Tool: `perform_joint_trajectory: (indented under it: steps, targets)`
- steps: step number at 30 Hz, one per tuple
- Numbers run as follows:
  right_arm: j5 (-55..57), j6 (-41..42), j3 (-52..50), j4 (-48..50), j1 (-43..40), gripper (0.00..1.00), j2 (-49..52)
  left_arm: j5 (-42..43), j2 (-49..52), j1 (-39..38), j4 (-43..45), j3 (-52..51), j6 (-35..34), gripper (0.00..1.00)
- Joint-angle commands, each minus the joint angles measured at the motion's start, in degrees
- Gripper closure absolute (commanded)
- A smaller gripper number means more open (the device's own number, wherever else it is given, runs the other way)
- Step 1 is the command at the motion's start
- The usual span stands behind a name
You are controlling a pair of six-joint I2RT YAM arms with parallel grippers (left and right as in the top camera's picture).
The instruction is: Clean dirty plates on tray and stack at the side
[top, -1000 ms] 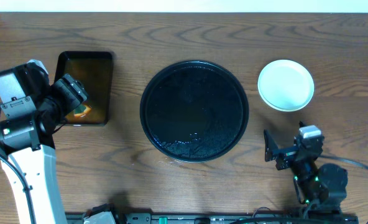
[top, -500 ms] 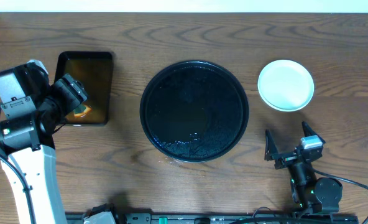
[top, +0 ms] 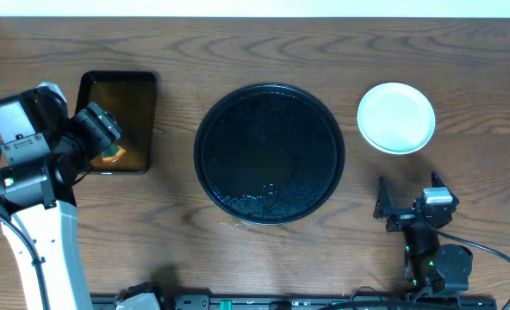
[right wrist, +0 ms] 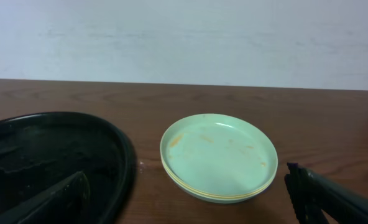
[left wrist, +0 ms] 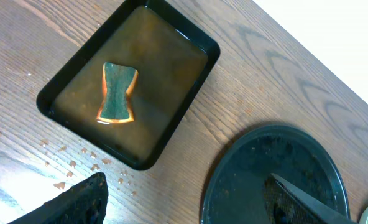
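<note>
My left gripper (left wrist: 184, 208) and right gripper (top: 407, 196) are wide apart, empty. The plates (top: 396, 117) sit stacked right of the tray (top: 269, 146). They look light, hard, slippery; I would pinch a rim.

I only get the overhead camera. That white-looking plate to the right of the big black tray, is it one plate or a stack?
Observer: A stack. The right wrist view shows a mint plate on top and the rim of a yellow plate just under it.
Operator: Does the top one look clean?
Observer: Not quite. Faint orange marks show on its face.
Operator: What is in the rectangular tray?
Observer: A sponge, green with orange edges, lying flat in brown liquid.
</note>
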Motion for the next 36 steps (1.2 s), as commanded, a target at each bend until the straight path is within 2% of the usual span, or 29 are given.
perform_joint_trajectory:
  steps: [1, 27, 33, 36]
  targets:
    - [1.20, -1.09, -0.11, -0.31, -0.35, 0.01, -0.42, 0.50, 0.26, 0.04, -0.13, 0.04, 0.31, 0.20]
    - [1.20, -1.09, -0.11, -0.31, -0.35, 0.01, -0.42, 0.50, 0.28, 0.04, -0.13, 0.04, 0.33, 0.20]
    - [1.20, -1.09, -0.11, -0.31, -0.35, 0.01, -0.42, 0.55, 0.66, -0.55, -4.79, -0.66, 0.33, 0.20]
    - [1.20, -1.09, -0.11, -0.31, -0.35, 0.01, -0.42, 0.50, 0.02, -3.10, -4.68, -4.39, 0.85, 0.20]
